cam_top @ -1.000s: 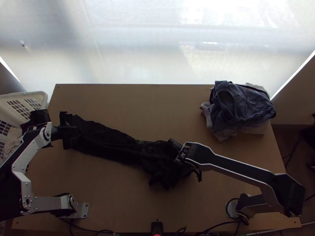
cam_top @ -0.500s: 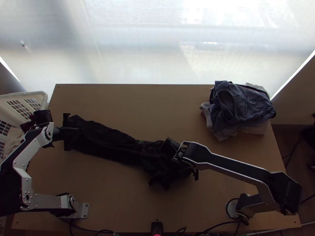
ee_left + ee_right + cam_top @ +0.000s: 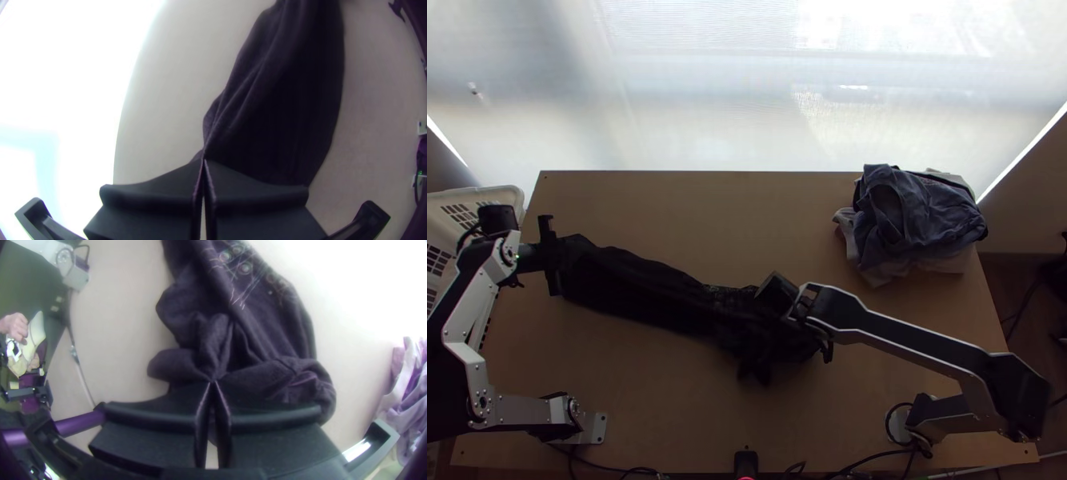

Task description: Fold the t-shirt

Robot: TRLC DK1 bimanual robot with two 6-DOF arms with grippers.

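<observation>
Basket: white, with slotted sides, at the table's left edge, beside the left arm.
Left gripper: has moved a little toward the basket and slightly farther up the table since the last frame. Its fingers are pressed together at the tips, pinching the t-shirt's left end.
T-shirt: its left end has shifted toward the basket along with the gripper; at the other end, a dark tip of cloth now pokes lower, toward the table's near edge.
T-shirt's look: black and uneven – a long, narrow band slanting down from the left gripper to the table's middle, fairly smooth with lengthwise creases, then crumpled into a bunch at the right. A print of fine pale lines and small rings shows near the bunch.
Right gripper: has shifted very slightly to the right. Its fingers are closed at the tips on the bunched end, with folds gathering into the grip.
Table: light wood, under the t-shirt.
Clothes pile: blue-grey and pale garments, heaped at the table's far right – well apart from the t-shirt.
</observation>
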